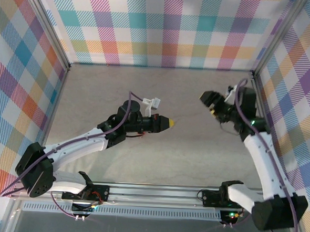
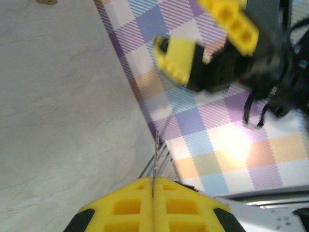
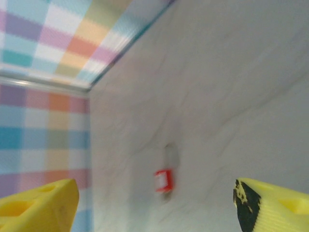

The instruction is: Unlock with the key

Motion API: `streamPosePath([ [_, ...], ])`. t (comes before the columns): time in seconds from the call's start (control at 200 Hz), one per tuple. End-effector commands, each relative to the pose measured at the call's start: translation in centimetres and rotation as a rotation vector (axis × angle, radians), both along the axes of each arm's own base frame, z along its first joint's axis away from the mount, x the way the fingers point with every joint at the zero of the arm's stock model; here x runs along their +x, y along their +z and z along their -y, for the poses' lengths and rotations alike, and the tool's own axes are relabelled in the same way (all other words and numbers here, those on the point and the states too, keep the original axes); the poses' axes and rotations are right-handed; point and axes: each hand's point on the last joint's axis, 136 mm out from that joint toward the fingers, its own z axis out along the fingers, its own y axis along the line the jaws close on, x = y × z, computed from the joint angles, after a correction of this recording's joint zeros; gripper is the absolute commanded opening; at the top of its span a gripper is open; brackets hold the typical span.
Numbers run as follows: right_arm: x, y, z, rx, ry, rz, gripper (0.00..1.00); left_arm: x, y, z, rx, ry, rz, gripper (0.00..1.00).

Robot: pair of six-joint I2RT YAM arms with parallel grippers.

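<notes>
Key [image 2: 155, 154], one, pinched in left claw [image 2: 153, 186]; right claw [image 3: 154, 198] wide, empty; one red padlock [image 3: 163, 180] on table [image 3: 231, 96].

The left claw [image 1: 171, 123] is set near the middle of the desk [image 1: 194, 160], with the key [image 2: 155, 154] pinched between its fingers and pointed right. The right claw [image 1: 209, 104] is placed to its right, slightly farther back and apart from it. The padlock [image 3: 164, 180] is laid on the desk.

Robotics lab test cell: plaid-printed walls [image 1: 165, 27] on aluminium framing [image 1: 50, 31] box in a pale table [image 1: 195, 150].
</notes>
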Motion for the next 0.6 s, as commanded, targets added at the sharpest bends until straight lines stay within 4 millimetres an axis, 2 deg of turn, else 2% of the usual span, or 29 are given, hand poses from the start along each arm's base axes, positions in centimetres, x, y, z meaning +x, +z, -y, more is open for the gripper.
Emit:
streamPosePath([
  [0.0,0.6,-6.0,4.4,-0.426,0.121,-0.194,0.85,-0.9,-1.3,-1.1,0.107,-0.09,0.036,0.0],
  [0.065,3.0,-8.2,6.7,-0.557,0.144,-0.275,0.86,-0.5,-1.4,-1.3,0.129,-0.09,0.044,0.0],
  [0.185,7.0,-12.6,9.9,-0.65,0.147,-0.395,0.84,-0.1,-1.7,-0.9,0.129,-0.104,0.047,0.0],
  [0.38,12.5,-17.5,12.7,-0.681,0.155,-0.498,0.79,0.2,-1.9,-0.3,0.112,-0.115,0.037,0.0],
  [0.455,13.9,-18.9,13.8,-0.716,0.157,-0.539,0.77,0.2,-1.9,-0.3,0.113,-0.111,0.032,0.0],
  [0.595,16.0,-20.9,14.1,-0.701,0.179,-0.549,0.76,0.2,-1.9,-0.4,0.107,-0.102,0.029,0.0],
])
